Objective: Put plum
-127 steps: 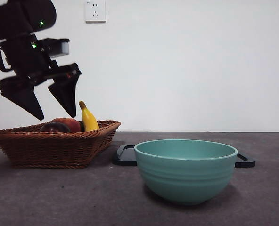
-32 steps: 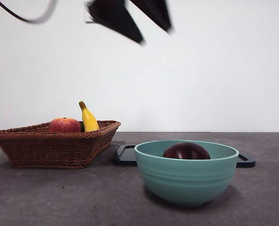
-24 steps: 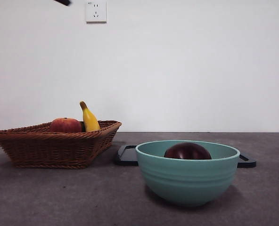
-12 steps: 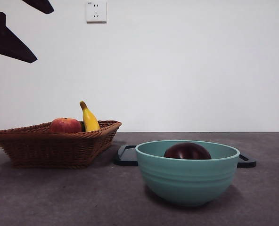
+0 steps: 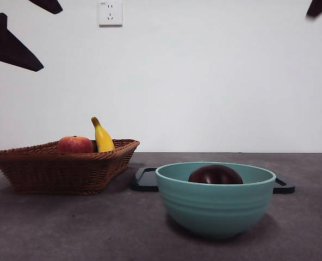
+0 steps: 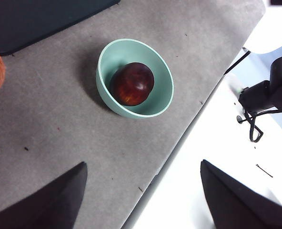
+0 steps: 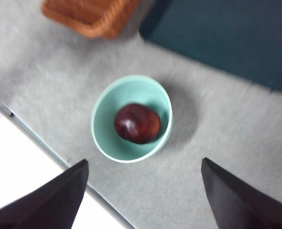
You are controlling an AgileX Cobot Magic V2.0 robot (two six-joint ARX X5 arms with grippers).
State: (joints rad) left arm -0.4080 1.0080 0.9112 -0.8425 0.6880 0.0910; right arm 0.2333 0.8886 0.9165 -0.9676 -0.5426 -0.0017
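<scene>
Two black jaws of the left end effector (image 5: 19,35) hang at the upper left of the front view, spread wide apart, gripping nothing and touching nothing, well above the worktop (image 5: 68,228). Below them a brown wicker basket (image 5: 63,171) sits on the grey worktop, holding a red-orange fruit (image 5: 74,144) and, just beside it, a yellow banana (image 5: 101,136) that stands tilted against the basket's far side. A white wall socket (image 5: 110,12) is fixed to the wall above. To the right of the basket, a flat black tray (image 5: 144,179) lies behind a teal bowl (image 5: 215,209). The plum (image 5: 215,174), dark maroon and glossy, rests inside the bowl, its top showing just over the rim; the left wrist view looks down on it (image 6: 134,84) lying against the bowl's inner wall (image 6: 157,98), with that end effector's (image 6: 141,195) jaws far apart and high over the worktop's edge. At the upper right corner of the front view only a black tip of the right end effector (image 5: 317,7) shows. The right wrist view, slightly blurred, also looks down on the plum (image 7: 137,123) in the bowl (image 7: 103,129), its own end effector (image 7: 143,198) splayed wide, empty and clear of everything, well above the bowl.
</scene>
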